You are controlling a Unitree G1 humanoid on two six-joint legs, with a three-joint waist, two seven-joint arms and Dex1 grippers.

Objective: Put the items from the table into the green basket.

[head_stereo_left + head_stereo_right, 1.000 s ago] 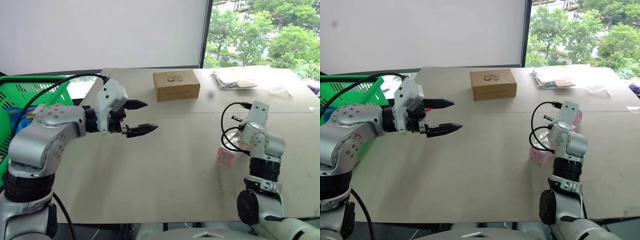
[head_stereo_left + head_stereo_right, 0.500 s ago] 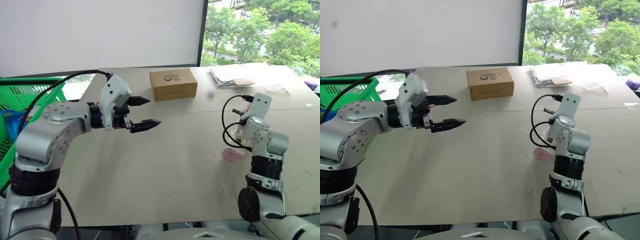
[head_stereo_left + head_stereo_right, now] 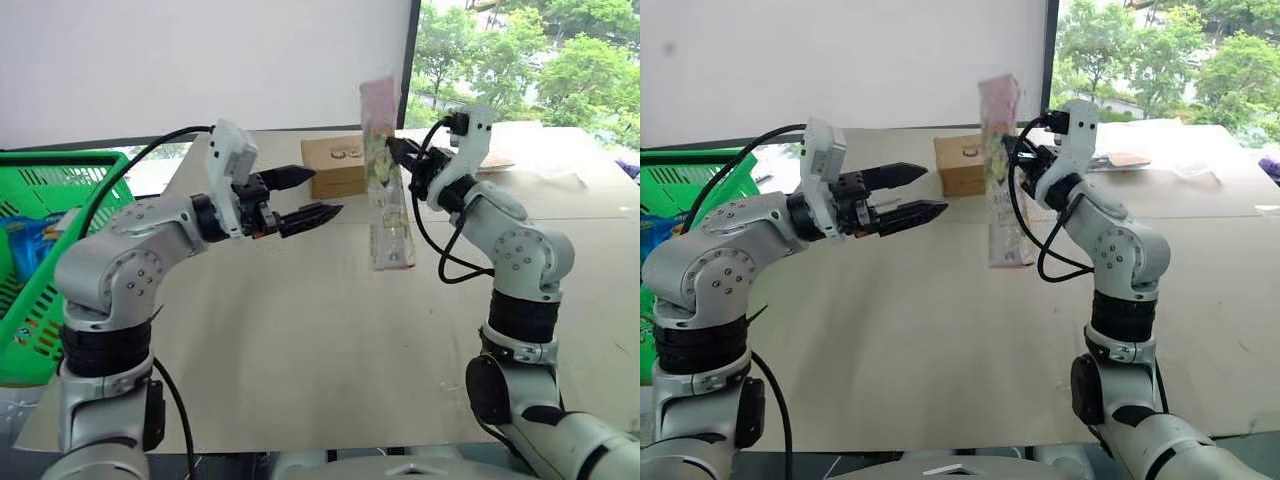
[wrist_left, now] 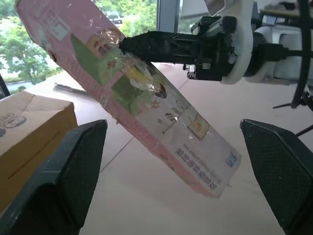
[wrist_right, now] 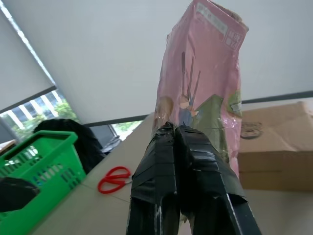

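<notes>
clearly the long pink-and-silver foil packet [image 3: 385,170], pinched upright at one edge by the shut right jaws [image 3: 393,150] above the surface [image 3: 300,330], could twist free during a handover to the wide-open, empty left jaws [image 3: 310,196], well short of the green basket [image 3: 45,260].

Head stereo pair looks forward and down; both wrist cameras closely share the long pink-and-silver foil packet [image 4: 146,98].

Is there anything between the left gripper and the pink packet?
No. In the left eye view, nothing lies between the open left gripper and the pink packet, which the right gripper holds up above the table.
</notes>
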